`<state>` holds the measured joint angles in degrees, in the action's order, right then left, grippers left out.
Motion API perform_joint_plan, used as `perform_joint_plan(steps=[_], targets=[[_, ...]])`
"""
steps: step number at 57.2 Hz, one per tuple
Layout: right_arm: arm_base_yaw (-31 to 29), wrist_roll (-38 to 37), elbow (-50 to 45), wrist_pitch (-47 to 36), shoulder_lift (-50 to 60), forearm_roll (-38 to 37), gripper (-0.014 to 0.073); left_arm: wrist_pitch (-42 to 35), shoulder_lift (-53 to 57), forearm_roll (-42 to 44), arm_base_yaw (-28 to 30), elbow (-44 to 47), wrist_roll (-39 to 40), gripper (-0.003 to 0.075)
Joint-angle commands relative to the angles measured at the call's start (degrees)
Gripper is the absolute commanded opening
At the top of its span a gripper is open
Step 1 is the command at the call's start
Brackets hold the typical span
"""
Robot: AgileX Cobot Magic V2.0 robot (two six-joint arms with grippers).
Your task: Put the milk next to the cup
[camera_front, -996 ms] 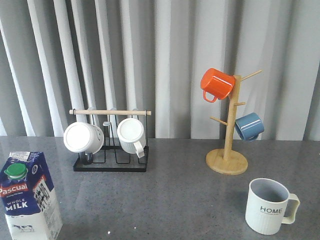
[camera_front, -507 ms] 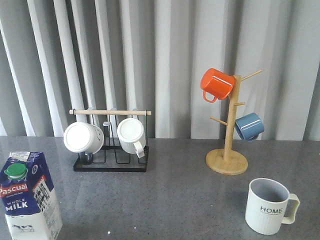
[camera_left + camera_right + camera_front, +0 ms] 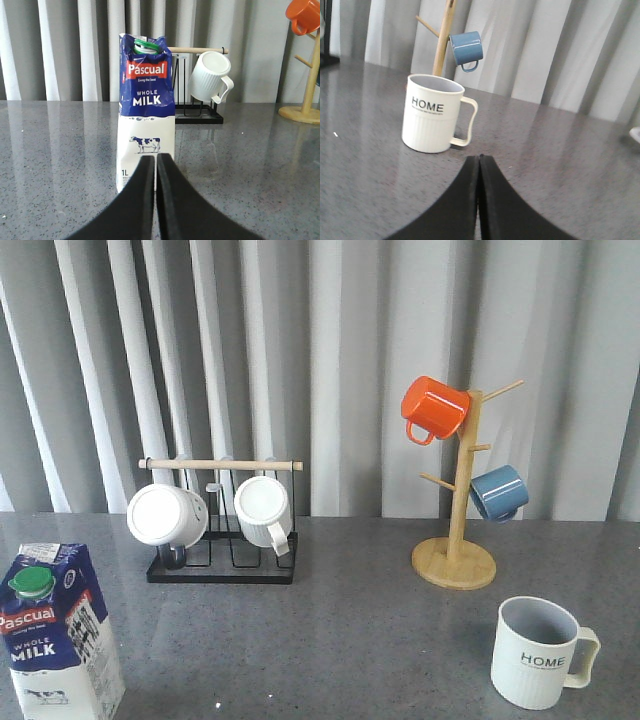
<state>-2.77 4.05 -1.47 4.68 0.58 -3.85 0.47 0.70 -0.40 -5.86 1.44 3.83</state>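
While nothing is shifting across the last second, standing untouched at the table's near left corner: tall blue-and-white gable-top milk carton [image 3: 60, 635], well apart from off-white ribbed "HOME" mug [image 3: 541, 652] at near right. Pointing at the carton with fingers pressed together, holding nothing: left gripper [image 3: 155, 162]. Likewise clenched and empty, facing the mug: right gripper [image 3: 479, 160]. Suggesting no reach begun.

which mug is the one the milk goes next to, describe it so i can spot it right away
Start at the wooden mug tree on the right side of the grey table, then look nearer the camera and slightly right. The cup stands upright there, alone. Unlike the orange mug, the blue mug and the plain white rack mugs, it is off-white, ribbed, and lettered "HOME".
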Motion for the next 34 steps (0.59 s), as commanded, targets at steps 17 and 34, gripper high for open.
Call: perform_joint_plan(steps=[17,34], targets=[[-0.22,-2.34,13.96,-22.5,-10.12,14.41,-0.0009,-14.17,-9.87,1.1,0.16,-14.43,-2.96,-0.0008],[2.88,4.13,35.67,-17.27,-37.4,14.46,-0.0009,-12.75,-41.01,1.1,0.16,-33.57,-2.55,-0.0008]])
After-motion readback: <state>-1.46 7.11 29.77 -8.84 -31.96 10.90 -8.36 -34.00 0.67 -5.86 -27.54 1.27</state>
